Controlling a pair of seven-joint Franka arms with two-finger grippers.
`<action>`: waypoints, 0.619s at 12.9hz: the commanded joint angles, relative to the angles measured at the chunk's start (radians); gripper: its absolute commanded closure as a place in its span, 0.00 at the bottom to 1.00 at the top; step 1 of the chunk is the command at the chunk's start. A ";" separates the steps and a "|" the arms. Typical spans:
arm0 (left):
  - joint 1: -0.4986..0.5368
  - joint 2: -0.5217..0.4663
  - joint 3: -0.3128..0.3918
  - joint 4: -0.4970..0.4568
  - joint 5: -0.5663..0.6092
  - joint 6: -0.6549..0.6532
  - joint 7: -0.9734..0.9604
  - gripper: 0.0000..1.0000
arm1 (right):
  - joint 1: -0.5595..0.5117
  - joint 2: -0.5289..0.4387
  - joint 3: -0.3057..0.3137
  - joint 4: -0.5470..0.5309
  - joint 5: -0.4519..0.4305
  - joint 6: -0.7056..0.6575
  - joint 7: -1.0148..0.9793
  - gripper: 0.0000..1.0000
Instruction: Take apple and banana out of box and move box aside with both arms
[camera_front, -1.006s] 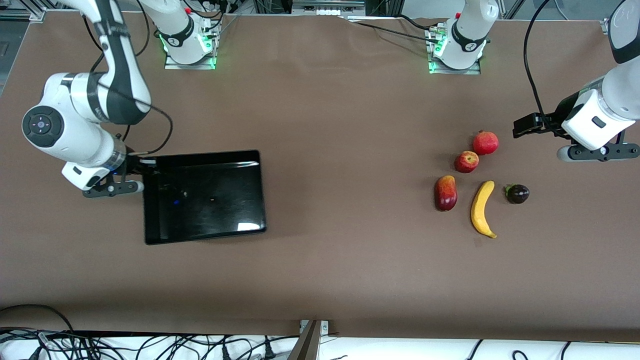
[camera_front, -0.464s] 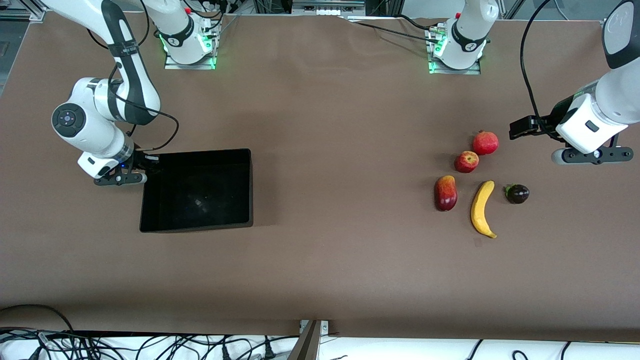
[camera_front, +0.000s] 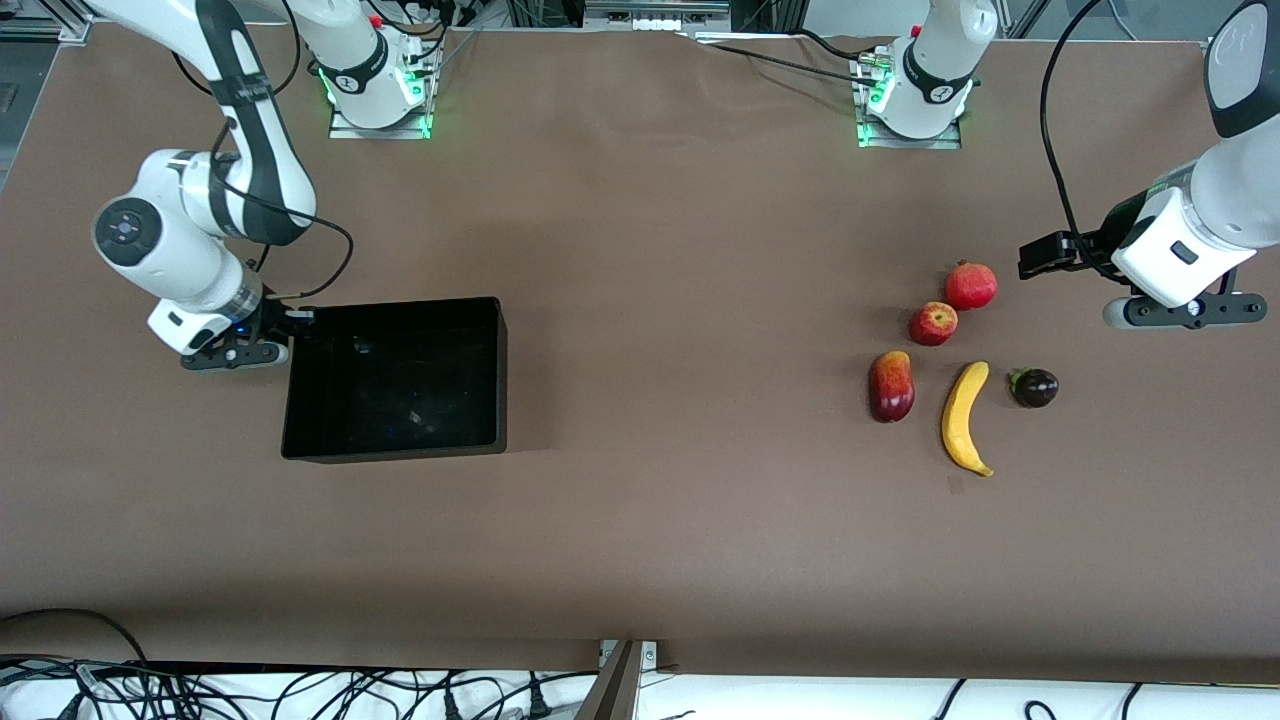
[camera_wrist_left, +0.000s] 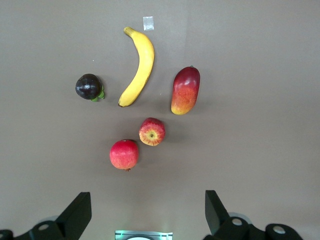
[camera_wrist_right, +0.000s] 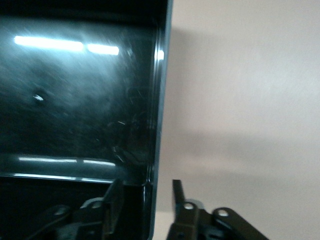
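I judge fruit out: apple (camera_front: 933, 323), banana (camera_front: 966, 417) right of frame. Box (camera_front: 392, 378) left; right gripper (camera_wrist_right: 145, 192) straddling wall, jaws slack. Left gripper (camera_wrist_left: 148, 212) wide, waiting above fruit. Next: I retract

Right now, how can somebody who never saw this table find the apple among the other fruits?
Go to the left arm's end of the table, where five fruits lie together. The apple lies beside the pomegranate, nearer to the front camera. It is round like the all-red pomegranate, but smaller, with yellowish patches.
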 joint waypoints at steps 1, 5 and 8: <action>-0.004 -0.004 -0.003 -0.002 0.025 0.003 -0.009 0.00 | 0.006 -0.023 -0.005 0.289 0.002 -0.317 -0.032 0.00; -0.004 -0.005 -0.004 0.000 0.040 0.003 -0.010 0.00 | 0.015 -0.069 0.006 0.551 0.002 -0.718 -0.010 0.00; -0.004 -0.004 -0.004 -0.002 0.040 0.006 -0.010 0.00 | 0.018 -0.192 0.025 0.516 0.078 -0.809 0.019 0.00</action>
